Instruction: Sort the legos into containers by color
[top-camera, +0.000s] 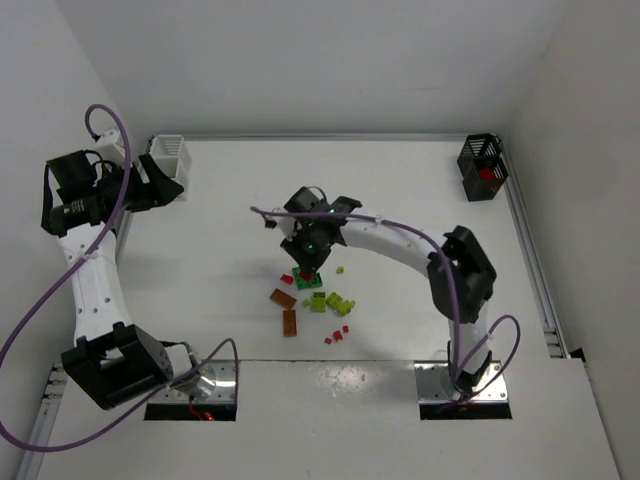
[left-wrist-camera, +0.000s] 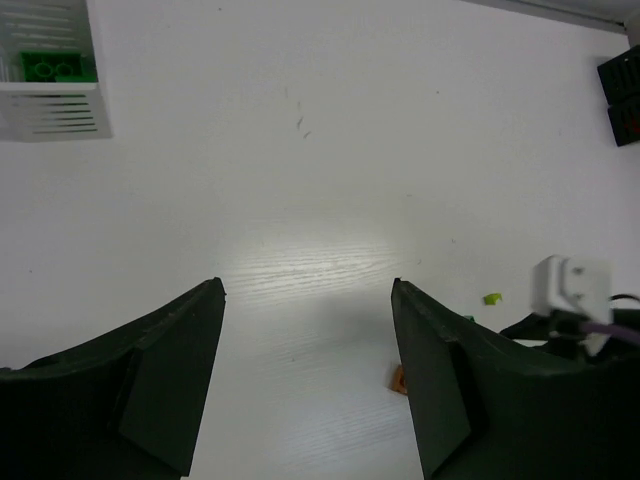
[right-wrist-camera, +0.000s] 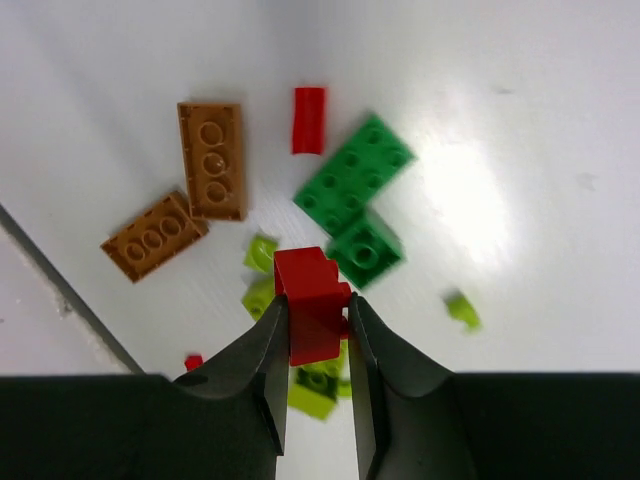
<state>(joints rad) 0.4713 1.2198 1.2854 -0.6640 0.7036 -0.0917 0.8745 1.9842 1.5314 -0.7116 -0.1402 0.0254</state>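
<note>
My right gripper is shut on a red lego brick and holds it just above the pile of legos in the middle of the table. Under it lie dark green bricks, two orange plates, a small red piece and lime bits. In the top view this gripper is over the pile's far side. My left gripper is open and empty beside the white bin. That bin holds a green brick. The black bin holds red.
A raised rail runs along the table's right and far edges. The right arm's cable arcs over the table. In the left wrist view an orange piece and a lime piece lie on the table.
</note>
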